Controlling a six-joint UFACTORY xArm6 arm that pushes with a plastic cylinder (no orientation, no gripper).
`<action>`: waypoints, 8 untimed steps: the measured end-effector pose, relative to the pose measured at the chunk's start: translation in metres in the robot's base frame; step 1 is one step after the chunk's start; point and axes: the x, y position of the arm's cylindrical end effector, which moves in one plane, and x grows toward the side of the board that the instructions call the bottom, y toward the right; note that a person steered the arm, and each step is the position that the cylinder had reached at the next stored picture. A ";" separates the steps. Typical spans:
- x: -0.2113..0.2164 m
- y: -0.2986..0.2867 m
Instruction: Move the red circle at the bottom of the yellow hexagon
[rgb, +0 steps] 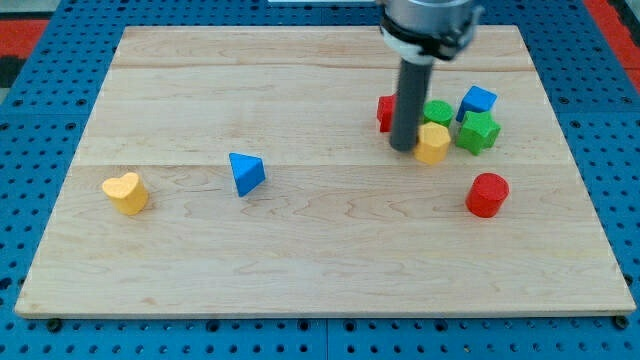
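My tip (404, 148) is the lower end of a straight dark rod that hangs from a grey cylindrical mount at the view's top. There is no hand on this arm — nothing that can stand apart, come together or clamp on a block. The tip rests on the wooden surface (300, 250) at the left edge of a cluster of blocks in the upper right area.

Just to the tip's right, touching or nearly touching the rod, lies the yellow hexagon (433, 143). Behind the rod, towards the view's top, a red block (385, 112) is partly hidden; its shape cannot be made out. A green block (438, 111) sits above the hexagon, also partly covered. To the right of the hexagon stands a green star-shaped block (478, 131), and above that a blue block (478, 100).

The red circle (487, 194) is a short upright cylinder with a flat round top, uniformly red. It lies apart from the cluster, below and to the right of the yellow hexagon, and likewise below and to the right of the tip — not touching either.

Well away on the view's left lie a blue triangle (245, 172) and, further left, a yellow heart (125, 192).

No brand, label or writing is legible.
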 end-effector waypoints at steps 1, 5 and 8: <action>0.079 0.013; 0.086 0.048; 0.099 0.068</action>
